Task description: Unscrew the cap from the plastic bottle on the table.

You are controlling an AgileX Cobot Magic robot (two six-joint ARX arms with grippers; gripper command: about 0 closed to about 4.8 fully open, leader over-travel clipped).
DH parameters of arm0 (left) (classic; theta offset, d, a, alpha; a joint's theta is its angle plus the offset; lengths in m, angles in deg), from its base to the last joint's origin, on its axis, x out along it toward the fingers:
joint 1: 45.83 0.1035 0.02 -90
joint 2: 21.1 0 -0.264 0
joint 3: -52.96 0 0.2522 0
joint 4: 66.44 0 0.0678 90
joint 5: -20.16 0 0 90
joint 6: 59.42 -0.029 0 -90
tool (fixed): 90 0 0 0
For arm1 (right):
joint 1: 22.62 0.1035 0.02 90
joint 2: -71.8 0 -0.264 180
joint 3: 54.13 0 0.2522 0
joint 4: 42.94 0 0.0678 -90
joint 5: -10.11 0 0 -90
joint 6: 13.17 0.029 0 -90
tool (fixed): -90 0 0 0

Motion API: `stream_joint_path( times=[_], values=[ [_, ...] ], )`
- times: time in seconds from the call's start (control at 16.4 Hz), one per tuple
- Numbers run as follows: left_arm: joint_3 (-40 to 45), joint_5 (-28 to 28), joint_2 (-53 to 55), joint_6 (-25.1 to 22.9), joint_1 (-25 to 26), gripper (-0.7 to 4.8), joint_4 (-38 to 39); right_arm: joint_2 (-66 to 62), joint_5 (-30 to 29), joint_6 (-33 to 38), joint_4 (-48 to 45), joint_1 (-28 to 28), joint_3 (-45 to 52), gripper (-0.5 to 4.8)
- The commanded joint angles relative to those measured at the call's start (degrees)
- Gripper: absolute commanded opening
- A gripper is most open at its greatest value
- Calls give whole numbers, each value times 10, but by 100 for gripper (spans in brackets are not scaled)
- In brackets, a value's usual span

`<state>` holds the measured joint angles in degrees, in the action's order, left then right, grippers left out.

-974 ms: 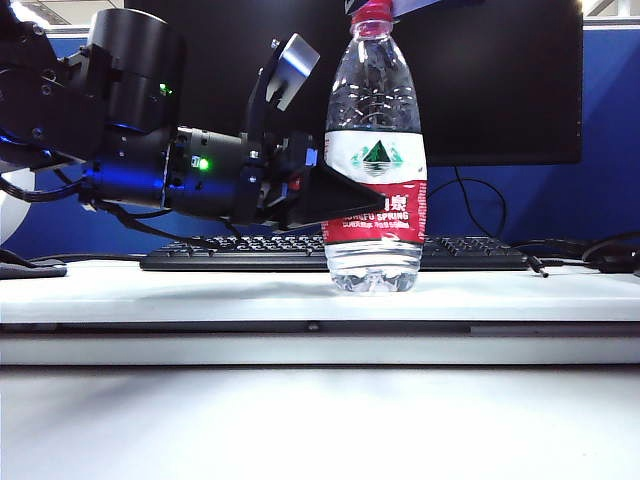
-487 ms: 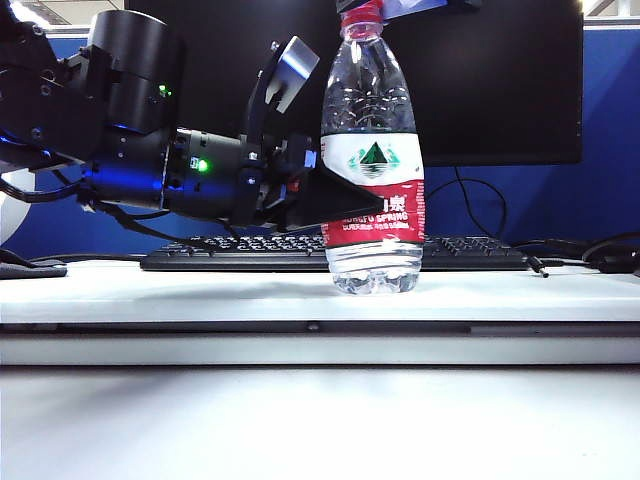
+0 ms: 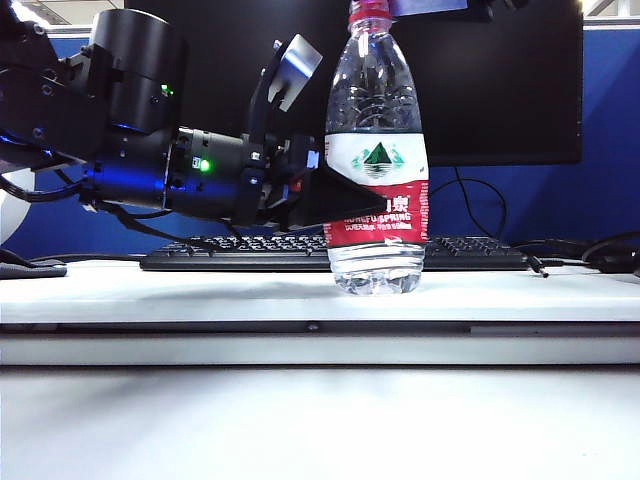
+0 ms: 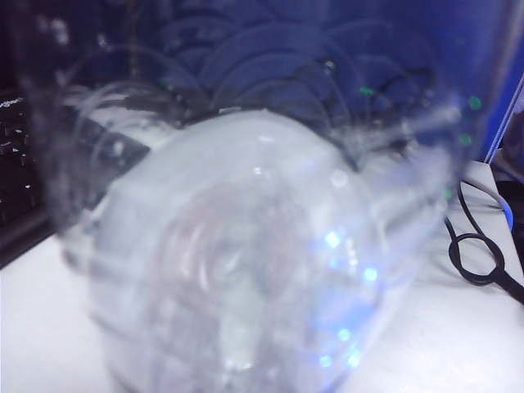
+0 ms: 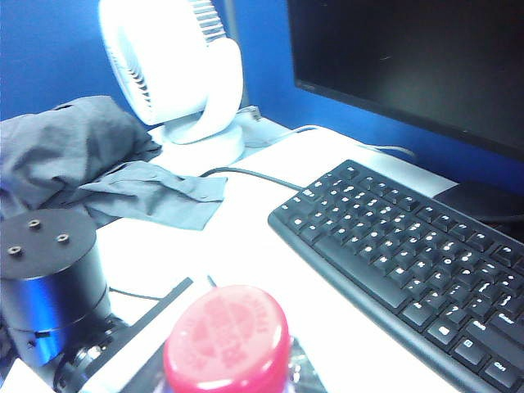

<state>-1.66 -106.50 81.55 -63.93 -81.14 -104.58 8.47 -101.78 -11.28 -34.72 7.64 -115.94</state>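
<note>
surface: table (image 3: 120,290) (white) | on it: plastic bottle (image 3: 377,160) upright, keyboard (image 3: 250,254), fan (image 5: 176,70), grey cloth (image 5: 90,155)

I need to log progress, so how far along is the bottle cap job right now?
Done: the left gripper is shut on the plastic bottle, holding it upright on the table. In hand: the right gripper is at the red cap, barely visible at the exterior view's top edge. Left: the cap is on the neck and has to come off.

An office desk: broad white flat tabletop (image 3: 200,285) carrying a black full-size plastic keyboard (image 5: 409,254), a large dark flat monitor (image 3: 500,90) behind it, blue partition wall (image 3: 610,150) at the far side, small white desk fan (image 5: 176,74), loose black cables (image 4: 479,254).
</note>
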Motion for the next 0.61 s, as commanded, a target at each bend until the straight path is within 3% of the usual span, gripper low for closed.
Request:
stream_joint_path(
  times=[0.06, 0.61],
  values=[
    [4, 4, 4, 0, 0, 35, 35, 1, -3, 1, 4, -3, 0, 144],
    [4, 4, 4, 0, 0, 35, 36, 5, -1, 14, -23, -3, 0, 144]
  ],
)
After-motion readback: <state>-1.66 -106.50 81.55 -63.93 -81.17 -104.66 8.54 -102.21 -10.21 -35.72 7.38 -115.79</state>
